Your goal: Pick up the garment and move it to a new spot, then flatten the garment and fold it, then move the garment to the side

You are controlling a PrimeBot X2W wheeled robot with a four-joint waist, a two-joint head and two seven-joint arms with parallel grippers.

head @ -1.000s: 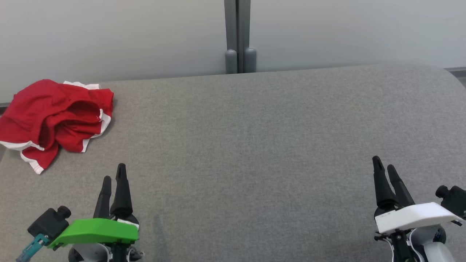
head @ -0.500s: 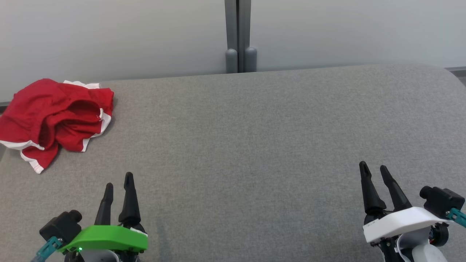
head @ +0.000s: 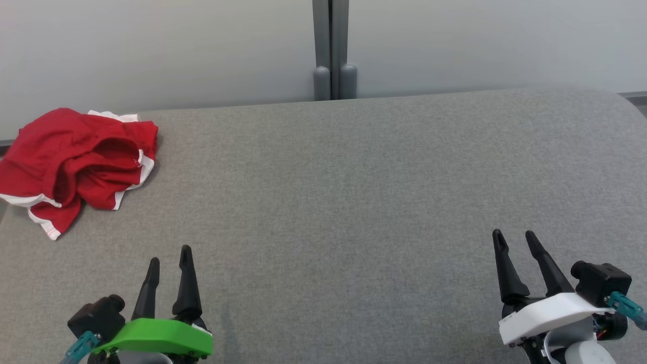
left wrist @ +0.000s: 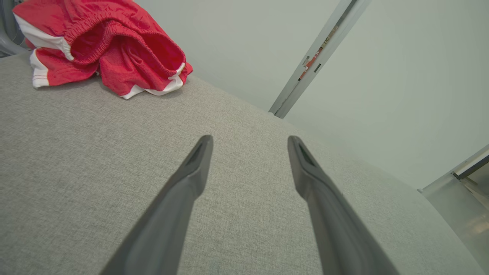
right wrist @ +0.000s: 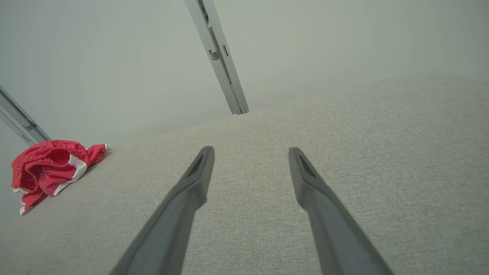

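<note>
1. The grey cloth-covered table [head: 354, 177] stretches wide in front of the robot.
2. The red garment [head: 76, 162], shorts with white trim, lies crumpled at the table's far left corner. Its waistband gapes upward. The heap is somewhat wider than deep, with one tail trailing toward the near edge.
3. The green-capped left gripper [head: 170, 254] sits at the near left, fingers spread and holding nothing. The garment lies ahead and to its left, so I'd judge this the nearer arm for the reach.
4. The white-capped right gripper [head: 513, 233], at the near right, is likewise spread and empty, well apart from the garment.
</note>
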